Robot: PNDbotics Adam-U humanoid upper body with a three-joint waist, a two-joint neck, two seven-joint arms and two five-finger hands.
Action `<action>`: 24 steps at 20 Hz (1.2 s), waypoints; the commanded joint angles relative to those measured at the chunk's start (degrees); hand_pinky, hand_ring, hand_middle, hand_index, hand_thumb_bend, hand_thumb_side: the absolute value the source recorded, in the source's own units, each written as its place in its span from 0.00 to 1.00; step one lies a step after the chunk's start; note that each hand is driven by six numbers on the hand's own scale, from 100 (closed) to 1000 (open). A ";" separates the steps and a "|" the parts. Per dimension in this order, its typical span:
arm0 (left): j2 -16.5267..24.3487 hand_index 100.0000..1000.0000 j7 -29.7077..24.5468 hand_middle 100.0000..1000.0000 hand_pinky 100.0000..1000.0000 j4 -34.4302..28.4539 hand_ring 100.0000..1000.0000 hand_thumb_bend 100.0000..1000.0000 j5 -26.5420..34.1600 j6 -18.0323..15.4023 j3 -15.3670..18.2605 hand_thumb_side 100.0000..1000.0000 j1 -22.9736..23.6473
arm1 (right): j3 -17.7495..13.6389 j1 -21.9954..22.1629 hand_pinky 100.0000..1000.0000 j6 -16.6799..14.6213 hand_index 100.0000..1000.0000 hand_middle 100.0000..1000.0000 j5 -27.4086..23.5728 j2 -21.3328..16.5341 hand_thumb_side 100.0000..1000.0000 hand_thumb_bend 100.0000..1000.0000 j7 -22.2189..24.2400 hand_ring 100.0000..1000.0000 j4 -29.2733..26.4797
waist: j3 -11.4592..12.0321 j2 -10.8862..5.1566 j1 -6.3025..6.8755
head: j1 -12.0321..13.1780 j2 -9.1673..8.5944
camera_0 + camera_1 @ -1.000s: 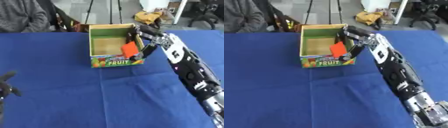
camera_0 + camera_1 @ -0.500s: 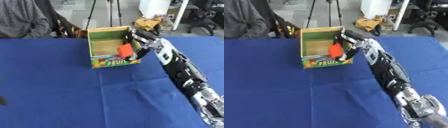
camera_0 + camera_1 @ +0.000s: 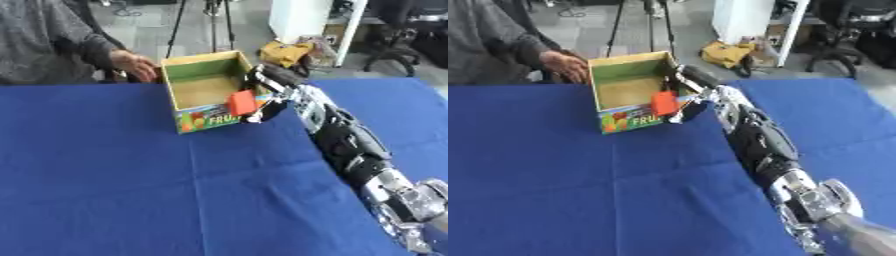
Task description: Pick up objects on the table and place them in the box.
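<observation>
An open cardboard fruit box point(image 3: 201, 120) with a green inside stands at the far middle of the blue table point(image 3: 131, 190). My right arm reaches from the lower right up to the box's right front corner. My right hand point(image 3: 265, 94) is curled round a small orange-red block point(image 3: 241, 102), which hangs at the box's right rim, partly over the opening. The box floor that shows looks bare. My left hand is out of both views.
A person sits behind the table at the far left, one bare hand point(image 3: 136, 64) resting near the box's left rear corner. Tripod legs, a white cabinet and office chairs stand on the floor beyond the table's far edge.
The box sits slightly further left in the picture. My right hand stays at the box's right rim with the orange block. My left hand has left the view.
</observation>
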 commanded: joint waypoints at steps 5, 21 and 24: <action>1.09 0.42 -0.22 0.24 0.32 -1.19 0.80 0.38 0.09 -0.12 -0.14 0.80 -0.56 | -0.41 -2.57 0.57 -0.03 0.14 0.31 -0.60 -2.31 0.00 0.00 -0.49 0.40 -0.61 | -0.44 -1.12 -0.29 | -0.38 -0.56; 1.36 0.42 -0.25 0.24 0.32 -0.82 0.80 0.38 -0.24 -0.28 -0.07 0.80 0.10 | -0.14 -4.97 0.56 -0.20 0.15 0.31 -2.24 -2.47 0.00 0.00 -0.31 0.40 -0.69 | -1.84 -2.34 -0.69 | -1.57 -0.09; 1.38 0.42 -0.28 0.24 0.32 -0.80 0.80 0.38 -0.24 -0.30 -0.08 0.80 0.14 | -0.10 -5.04 0.56 -0.17 0.15 0.31 -2.34 -2.44 0.00 0.00 -0.19 0.40 -0.66 | -1.92 -2.39 -0.66 | -1.70 -0.17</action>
